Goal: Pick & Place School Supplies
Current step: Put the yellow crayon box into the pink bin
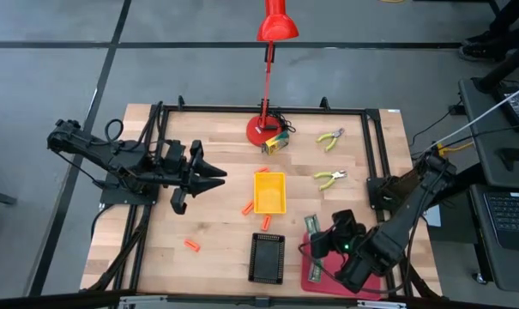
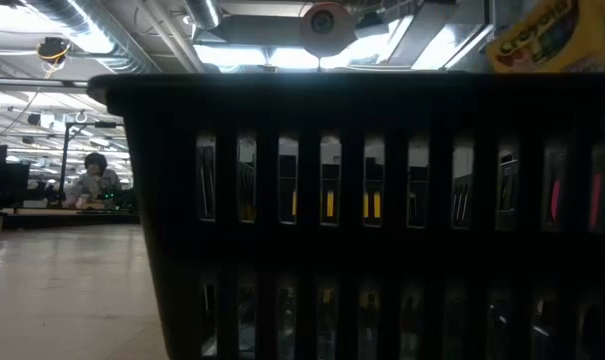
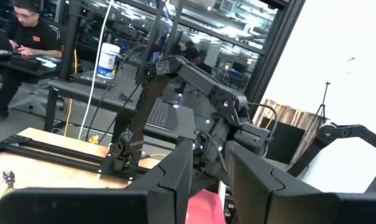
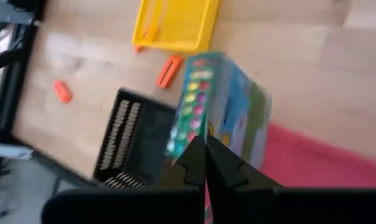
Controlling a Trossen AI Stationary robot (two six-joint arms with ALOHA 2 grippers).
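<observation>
- The right gripper (image 4: pixel 205 163) was up over the near right of the bench (image 1: pixel 216 232), fingers shut and empty above a printed box (image 4: pixel 222 106) with coloured dots on its face, over the edge of the red tray (image 4: pixel 312 165).
- That box lay below the gripper, just beside the black tray (image 1: pixel 267 257) and on the red one.
- The left gripper (image 1: pixel 214 178) hovered over the left-centre of the bench, pointing toward the yellow tray (image 1: pixel 269 191); whether its fingers were wide or narrow, I couldn't tell, and nothing showed between them.
- Orange sticks lay scattered: one (image 1: pixel 191 245) alone at near left, two (image 1: pixel 247 207) by the yellow tray's near edge.
- Two pliers (image 1: pixel 331 138) with yellow-green handles sat at far right, the second (image 1: pixel 329 178) nearer.
- Another printed box (image 1: pixel 276 142) rested by the red desk lamp (image 1: pixel 266 129) base at the far side.
</observation>
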